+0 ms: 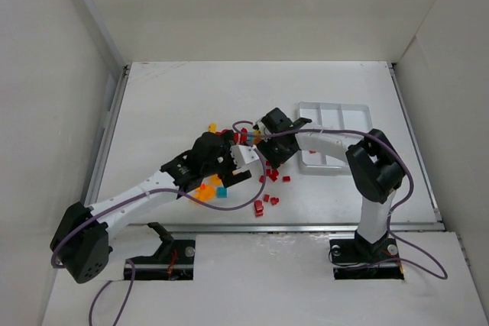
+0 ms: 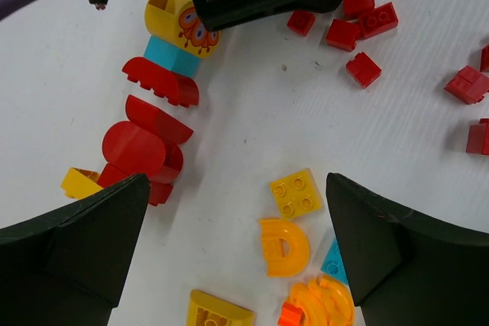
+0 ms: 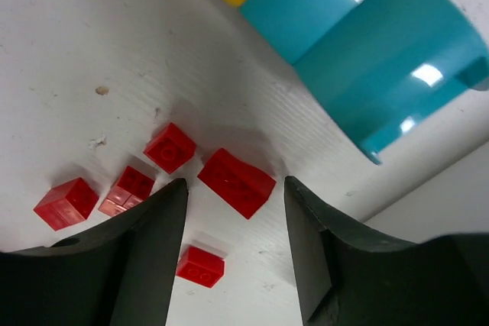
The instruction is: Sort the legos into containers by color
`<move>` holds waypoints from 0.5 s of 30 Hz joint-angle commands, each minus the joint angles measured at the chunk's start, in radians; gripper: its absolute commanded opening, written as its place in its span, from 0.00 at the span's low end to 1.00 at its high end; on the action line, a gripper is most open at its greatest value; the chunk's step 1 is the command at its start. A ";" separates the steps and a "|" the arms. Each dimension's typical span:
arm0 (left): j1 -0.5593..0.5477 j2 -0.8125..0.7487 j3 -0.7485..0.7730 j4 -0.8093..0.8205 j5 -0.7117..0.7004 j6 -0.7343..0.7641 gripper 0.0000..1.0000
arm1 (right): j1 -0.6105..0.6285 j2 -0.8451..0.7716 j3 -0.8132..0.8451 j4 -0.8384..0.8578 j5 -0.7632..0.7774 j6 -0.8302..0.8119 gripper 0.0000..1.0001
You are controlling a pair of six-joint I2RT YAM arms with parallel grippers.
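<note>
Top view: from above and behind the arms (image 1: pixel 141 195), you look down on the whole table (image 1: pixel 191 89). Wrist views: close, facing down; all three share the red bricks (image 2: pixel 364 69).

I can read no words, numbers or brand names in any of my feeds. The one printed mark is an orange butterfly-like picture on a yellow round brick (image 2: pixel 170 20), which lies on the desk (image 2: pixel 252 112) ahead of the left jaws, toward their left side. Anything finer is too small to read.
</note>
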 commanded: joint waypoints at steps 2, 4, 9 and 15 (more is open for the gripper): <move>0.003 -0.010 -0.008 0.047 -0.012 -0.016 1.00 | 0.018 0.022 0.000 0.050 0.033 -0.003 0.55; 0.003 -0.001 -0.008 0.047 -0.012 -0.016 1.00 | 0.018 0.031 0.011 0.059 0.060 0.008 0.49; 0.003 0.008 -0.008 0.056 -0.023 -0.016 1.00 | 0.018 0.053 0.021 0.050 0.070 0.008 0.34; 0.012 0.017 -0.008 0.056 -0.023 -0.007 1.00 | 0.018 0.033 0.000 0.068 0.060 0.017 0.25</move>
